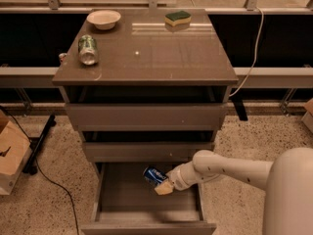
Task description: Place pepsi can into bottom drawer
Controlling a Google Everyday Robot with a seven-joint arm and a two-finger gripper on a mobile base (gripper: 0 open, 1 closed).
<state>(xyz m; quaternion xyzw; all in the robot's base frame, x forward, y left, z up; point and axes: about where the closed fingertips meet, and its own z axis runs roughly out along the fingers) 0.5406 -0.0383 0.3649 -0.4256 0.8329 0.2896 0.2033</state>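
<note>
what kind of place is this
Likely an office or lab workspace, not a home: speckled floor, a trailing cable and a cardboard box around a drawer cabinet. The gripper holds the pepsi can over the open bottom drawer.

can (pixel 154 174) — glossy blue metal | gripper (pixel 161 182) over drawer (pixel 126 200), smooth cream plastic | drawer — matt grey-brown

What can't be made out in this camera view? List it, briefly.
Camera view:
1. The pepsi can: its right end is hidden by the gripper inside the bottom drawer; resting or lifted, unclear.
2. Two upper drawers: insides shadowed under the cabinet top.
3. Robot body: cut off by the right edge.
</note>
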